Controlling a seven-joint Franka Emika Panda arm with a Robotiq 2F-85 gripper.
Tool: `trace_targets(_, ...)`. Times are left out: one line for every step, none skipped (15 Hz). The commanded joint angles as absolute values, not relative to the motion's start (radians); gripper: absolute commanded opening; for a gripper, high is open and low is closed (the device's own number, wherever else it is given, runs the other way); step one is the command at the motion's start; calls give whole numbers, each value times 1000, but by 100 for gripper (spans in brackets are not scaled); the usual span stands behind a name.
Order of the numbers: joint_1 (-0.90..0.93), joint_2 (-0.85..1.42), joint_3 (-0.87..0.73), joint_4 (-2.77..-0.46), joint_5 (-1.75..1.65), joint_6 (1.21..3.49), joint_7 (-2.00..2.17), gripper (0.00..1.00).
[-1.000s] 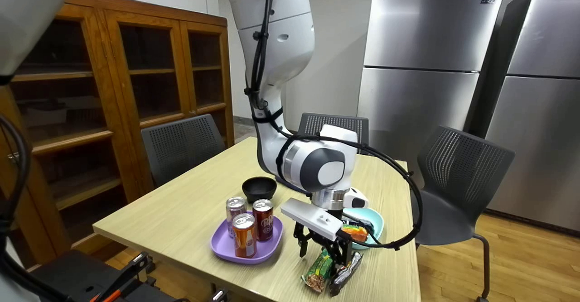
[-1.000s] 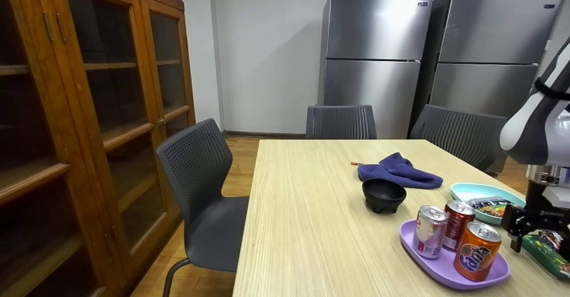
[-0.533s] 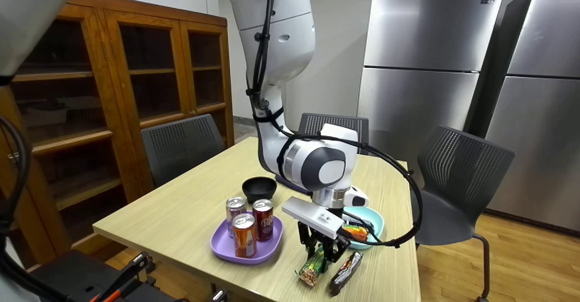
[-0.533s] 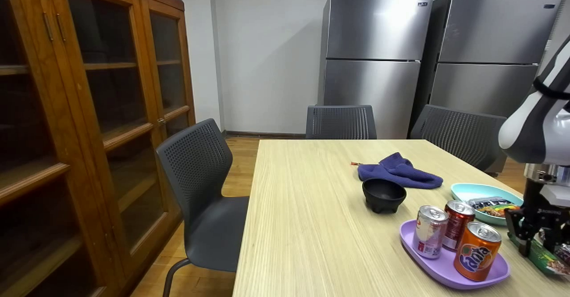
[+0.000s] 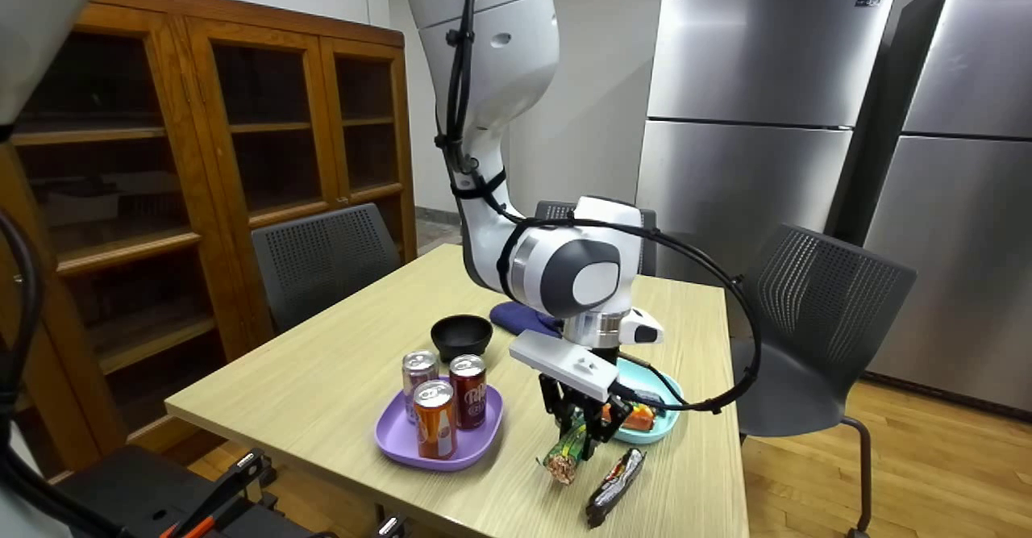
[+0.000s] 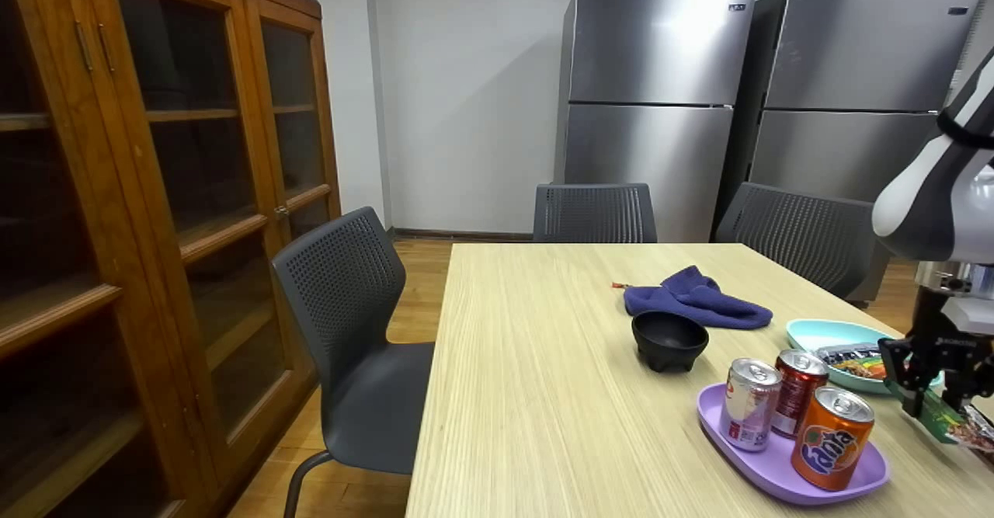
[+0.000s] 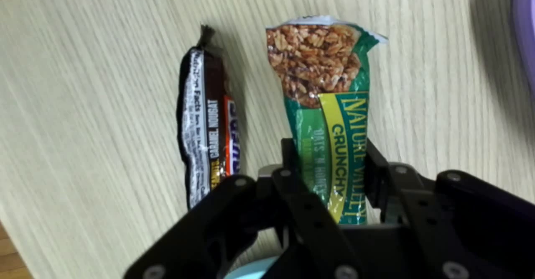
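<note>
My gripper (image 7: 330, 157) is shut on a green Nature Valley granola bar (image 7: 334, 116), one finger against each long side. The bar's oat-picture end points away from the gripper in the wrist view; its far end is hidden beneath the gripper. In an exterior view the bar (image 5: 564, 453) hangs slightly above the table, and it also shows under the gripper (image 6: 936, 405) from elsewhere. A dark Snickers bar (image 7: 209, 124) lies flat on the table beside it, apart from the fingers. Behind the gripper sits a teal plate (image 5: 633, 370) with wrapped snacks (image 5: 641, 417) in it.
A purple tray (image 5: 481, 445) bears three cans, among them an orange Fanta can (image 6: 832, 440). Beyond it stand a black bowl (image 6: 669, 339) and a crumpled blue cloth (image 6: 691, 300). Chairs surround the table (image 6: 536, 394); its front edge is close to the Snickers bar.
The gripper stood wide around the granola bar, then its fingers came together on it. Gripper and bar have since risen and shifted toward the teal plate. The Snickers bar stayed put.
</note>
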State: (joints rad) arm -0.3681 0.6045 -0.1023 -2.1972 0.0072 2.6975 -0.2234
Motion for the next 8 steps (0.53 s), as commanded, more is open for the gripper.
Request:
trace_targets(-371, 528, -87, -2232, 42, 2702, -226, 13)
trace_targets(-374, 520, -80, -2229, 61, 2702, -218, 13)
trace_targets(-371, 515, -77, -2224, 83, 2701, -202, 13)
trace_targets(-372, 511, -71, -2220, 107, 2699, -197, 13)
trace_targets(-366, 508, -70, -2216, 131, 2702, -177, 13)
trace_targets(-363, 508, -66, -2211, 160, 2708, -160, 13)
trace_targets(-360, 508, -64, -2207, 184, 2714, -144, 13)
trace_targets(-355, 509, -61, -2204, 210, 2730, -122, 13)
